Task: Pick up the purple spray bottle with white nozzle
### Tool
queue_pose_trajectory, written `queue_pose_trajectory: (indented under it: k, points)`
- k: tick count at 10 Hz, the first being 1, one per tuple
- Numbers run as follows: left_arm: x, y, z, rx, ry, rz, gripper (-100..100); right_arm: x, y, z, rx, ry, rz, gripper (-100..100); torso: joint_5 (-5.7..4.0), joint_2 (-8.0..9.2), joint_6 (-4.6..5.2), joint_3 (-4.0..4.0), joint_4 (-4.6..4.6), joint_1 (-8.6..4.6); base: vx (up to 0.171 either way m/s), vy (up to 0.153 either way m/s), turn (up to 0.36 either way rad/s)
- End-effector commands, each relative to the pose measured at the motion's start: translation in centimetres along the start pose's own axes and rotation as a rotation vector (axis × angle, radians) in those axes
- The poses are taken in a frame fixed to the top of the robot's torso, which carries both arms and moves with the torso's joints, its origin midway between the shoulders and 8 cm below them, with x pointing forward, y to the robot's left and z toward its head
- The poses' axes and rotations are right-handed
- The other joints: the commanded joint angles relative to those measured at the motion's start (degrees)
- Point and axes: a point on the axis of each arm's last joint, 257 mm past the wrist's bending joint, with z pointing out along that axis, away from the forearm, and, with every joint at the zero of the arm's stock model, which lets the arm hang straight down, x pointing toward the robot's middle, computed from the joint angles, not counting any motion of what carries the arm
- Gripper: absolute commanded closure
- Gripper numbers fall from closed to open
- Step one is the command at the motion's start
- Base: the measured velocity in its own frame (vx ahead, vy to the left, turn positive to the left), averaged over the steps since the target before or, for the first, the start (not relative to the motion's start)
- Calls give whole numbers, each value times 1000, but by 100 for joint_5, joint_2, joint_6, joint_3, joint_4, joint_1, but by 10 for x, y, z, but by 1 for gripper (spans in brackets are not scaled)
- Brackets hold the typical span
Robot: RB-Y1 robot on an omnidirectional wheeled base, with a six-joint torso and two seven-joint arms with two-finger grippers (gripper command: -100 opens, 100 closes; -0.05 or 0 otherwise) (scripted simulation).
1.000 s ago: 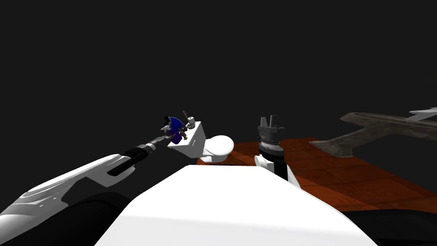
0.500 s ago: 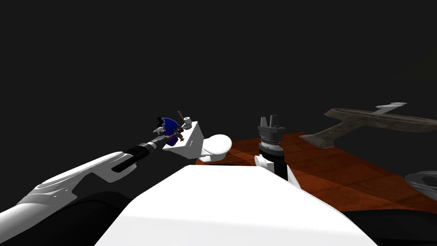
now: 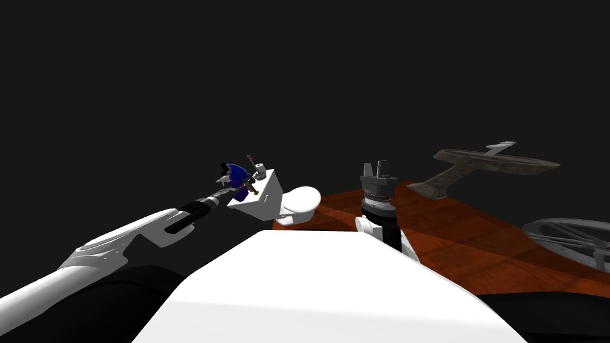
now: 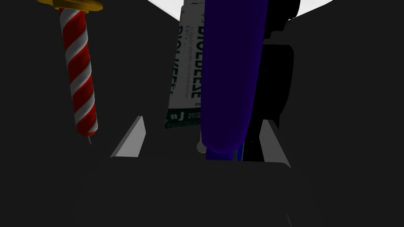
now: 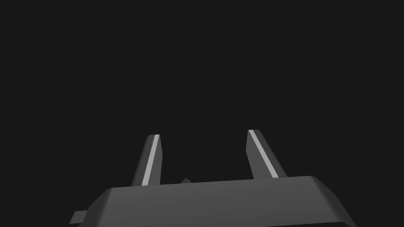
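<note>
Left gripper (image 4: 201, 120) is unclenched, fingers spread either side of the dark purple spray bottle (image 4: 230, 79) on the white toilet tank (image 3: 262, 199), beside a printed white tube (image 4: 185, 79). I judge the approach done; squeeze and lift are left. Right gripper (image 5: 203, 136) idle, fingers apart.

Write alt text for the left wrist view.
A dark purple bottle sits between the fingers of the open left pincer, close to one finger. A white lettered tube lies beside it; a red-and-white striped stick is outside them.
</note>
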Motion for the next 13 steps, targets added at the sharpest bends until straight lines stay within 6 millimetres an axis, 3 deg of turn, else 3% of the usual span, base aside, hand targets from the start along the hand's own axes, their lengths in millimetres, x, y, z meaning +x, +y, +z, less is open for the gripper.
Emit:
queue_pose_trajectory:
  k: [1,2,3,4,5,7,8,9,10,12,13]
  points:
    - [-5,20,1,-35,-11,-2,-100,0,0,0,0,0,0,0,0,0,0,0,0,0,-25,-23,19]
    - [0,40,-3,-74,-2,-3,-100,0,0,0,0,0,0,0,0,-18,-1,-10,-4,3,10,-3,6]
    - [7,28,7,-29,12,-11,-100,0,0,0,0,0,0,0,1,-33,0,-19,-8,9,-110,-15,-308]
    - [9,36,10,-44,13,-16,-100,0,0,0,0,0,0,0,2,-8,11,-8,-5,6,-154,-17,-205]
    - [-1,43,14,-56,-9,-17,-100,0,0,0,0,0,0,0,5,4,10,0,-2,6,-75,-15,-14]
    - [2,71,9,-112,-3,-20,-100,0,0,0,0,0,0,0,7,-35,7,-22,-10,11,3,-5,12]
    - [8,60,19,-70,12,-25,-100,0,0,0,0,0,0,0,7,-48,8,-30,-14,15,-112,-24,-293]
    - [10,68,21,-85,14,-29,-100,0,0,0,0,0,0,0,7,-21,19,-17,-10,7,-143,-31,-188]
    - [1,77,24,-105,-6,-31,-100,0,0,0,0,0,0,0,14,-16,25,-14,-10,5,-71,-22,-38]
    - [5,106,17,-162,0,-36,-100,0,0,0,0,0,0,0,16,-55,21,-36,-19,17,-2,-1,7]
    - [9,95,27,-120,15,-37,-100,0,0,0,0,0,0,0,17,-68,22,-44,-22,21,-86,-21,-292]
